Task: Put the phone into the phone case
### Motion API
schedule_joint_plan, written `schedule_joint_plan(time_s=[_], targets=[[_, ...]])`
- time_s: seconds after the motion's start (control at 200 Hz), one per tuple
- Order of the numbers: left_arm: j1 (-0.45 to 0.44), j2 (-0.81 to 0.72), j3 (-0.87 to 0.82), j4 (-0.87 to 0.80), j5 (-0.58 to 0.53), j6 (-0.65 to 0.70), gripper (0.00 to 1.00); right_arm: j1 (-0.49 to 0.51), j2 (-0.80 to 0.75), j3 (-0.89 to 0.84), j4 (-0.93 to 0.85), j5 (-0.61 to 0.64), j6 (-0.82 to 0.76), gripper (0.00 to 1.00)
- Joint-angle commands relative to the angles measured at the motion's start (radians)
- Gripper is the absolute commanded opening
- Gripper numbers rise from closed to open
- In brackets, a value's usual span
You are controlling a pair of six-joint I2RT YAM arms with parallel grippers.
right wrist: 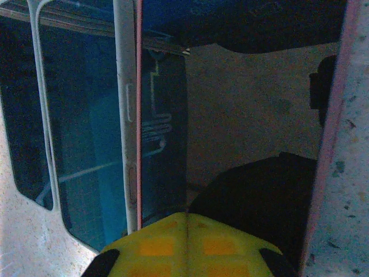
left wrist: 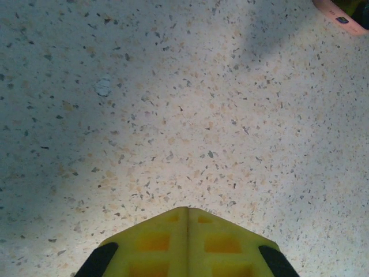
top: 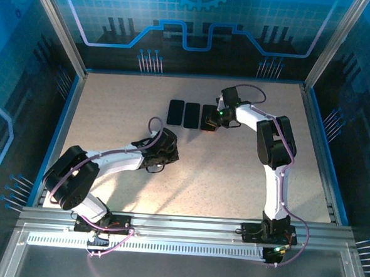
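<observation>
The phone [top: 207,113] is the rightmost of three dark slabs on the table. In the right wrist view its glossy screen [right wrist: 242,115] mirrors the enclosure and lies between the pink rims of the phone case [right wrist: 332,144]. My right gripper [top: 214,120] is shut, its yellow tips [right wrist: 187,214] together right over the screen's near end; whether they touch it I cannot tell. My left gripper [top: 173,151] is shut and holds nothing. It hovers low over bare table [left wrist: 187,208], well short of the slabs. A pink case corner [left wrist: 340,11] shows at the top right of the left wrist view.
Two more dark slabs [top: 176,112] [top: 191,115] lie side by side just left of the cased phone; the nearer has a white edge [right wrist: 122,115]. The speckled table [top: 233,179] is walled by blue panels and metal posts. A rail runs along the front edge.
</observation>
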Motion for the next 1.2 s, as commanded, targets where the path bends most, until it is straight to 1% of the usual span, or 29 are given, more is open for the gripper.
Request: schedule_joint_plan(time_s=[0.0, 0.075, 0.12, 0.14, 0.145, 0.185, 0.205, 0.22, 0.235, 0.24, 0.255, 0.265, 0.285, 0.295, 0.305, 0.315, 0.32, 0.33, 0.405, 0.5, 0.59, 0.675, 0.795, 0.911, 1.071, 1.191], targets=[[0.01, -0.038, -0.021, -0.007, -0.021, -0.005, 0.0, 0.001, 0.046, 0.024, -0.039, -0.004, -0.043, 0.0], [0.011, -0.051, -0.024, -0.007, -0.025, -0.002, 0.0, 0.005, 0.007, 0.003, -0.017, 0.004, -0.06, 0.0], [0.012, -0.064, -0.024, -0.009, -0.032, 0.004, 0.06, 0.005, -0.04, -0.028, 0.019, 0.003, -0.08, 0.0], [0.012, -0.073, -0.024, -0.013, -0.038, 0.011, 0.12, 0.005, -0.065, -0.041, 0.032, 0.005, -0.089, 0.0], [0.011, -0.076, -0.025, -0.014, -0.039, 0.012, 0.15, 0.004, -0.07, -0.044, 0.034, 0.005, -0.091, 0.01], [0.012, -0.097, -0.024, -0.023, -0.058, 0.023, 0.36, 0.0, -0.12, -0.062, 0.046, 0.01, -0.109, 0.07], [0.013, -0.108, -0.021, -0.029, -0.07, 0.03, 0.45, -0.002, -0.144, -0.069, 0.047, 0.008, -0.119, 0.11], [0.014, -0.116, -0.019, -0.037, -0.081, 0.035, 0.49, -0.003, -0.165, -0.072, 0.049, 0.006, -0.126, 0.14], [0.016, -0.124, -0.016, -0.046, -0.093, 0.04, 0.53, -0.005, -0.184, -0.079, 0.049, 0.002, -0.132, 0.2], [0.016, -0.127, -0.015, -0.048, -0.098, 0.042, 0.55, -0.006, -0.191, -0.081, 0.05, 0.001, -0.136, 0.25], [0.018, -0.136, -0.012, -0.057, -0.108, 0.049, 0.65, -0.01, -0.208, -0.087, 0.05, -0.001, -0.142, 0.37], [0.02, -0.142, -0.01, -0.063, -0.116, 0.054, 0.72, -0.011, -0.223, -0.09, 0.049, -0.002, -0.147, 0.49], [0.024, -0.152, -0.004, -0.075, -0.13, 0.066, 0.82, -0.014, -0.251, -0.097, 0.048, -0.004, -0.155, 0.67], [0.027, -0.157, -0.001, -0.081, -0.138, 0.071, 0.87, -0.016, -0.265, -0.103, 0.047, -0.006, -0.162, 0.74], [0.03, -0.161, 0.002, -0.088, -0.144, 0.078, 0.9, -0.018, -0.277, -0.106, 0.047, -0.008, -0.167, 0.81], [0.033, -0.167, 0.005, -0.095, -0.15, 0.085, 0.92, -0.019, -0.291, -0.112, 0.047, -0.011, -0.173, 0.95], [0.034, -0.169, 0.007, -0.098, -0.154, 0.088, 0.93, -0.02, -0.298, -0.114, 0.047, -0.012, -0.176, 0.97], [0.038, -0.173, 0.011, -0.105, -0.161, 0.095, 0.94, -0.022, -0.309, -0.12, 0.046, -0.015, -0.183, 1.0], [0.079, -0.189, 0.042, -0.164, -0.198, 0.151, 0.97, -0.04, -0.39, -0.147, 0.009, -0.02, -0.225, 1.0], [0.147, -0.192, 0.08, -0.236, -0.266, 0.222, 0.98, -0.068, -0.49, -0.228, -0.008, 0.025, -0.274, 1.0], [0.194, -0.198, 0.077, -0.224, -0.364, 0.306, 0.99, -0.105, -0.585, -0.346, 0.022, 0.079, -0.313, 1.0], [0.243, -0.203, 0.072, -0.192, -0.405, 0.393, 0.99, -0.149, -0.655, -0.448, 0.05, 0.123, -0.33, 1.0], [0.31, -0.211, 0.072, -0.149, -0.381, 0.501, 0.99, -0.202, -0.753, -0.595, 0.138, 0.18, -0.358, 1.0], [0.368, -0.236, 0.024, -0.034, -0.355, 0.572, 0.99, -0.212, -0.822, -0.736, 0.271, 0.311, -0.403, 1.0], [0.442, -0.267, -0.092, 0.164, -0.371, 0.647, 0.99, -0.231, -0.842, -0.872, 0.416, 0.423, -0.462, 1.0], [0.512, -0.246, -0.138, 0.273, -0.326, 0.705, 0.99, -0.251, -0.834, -0.943, 0.554, 0.452, -0.453, 1.0]])
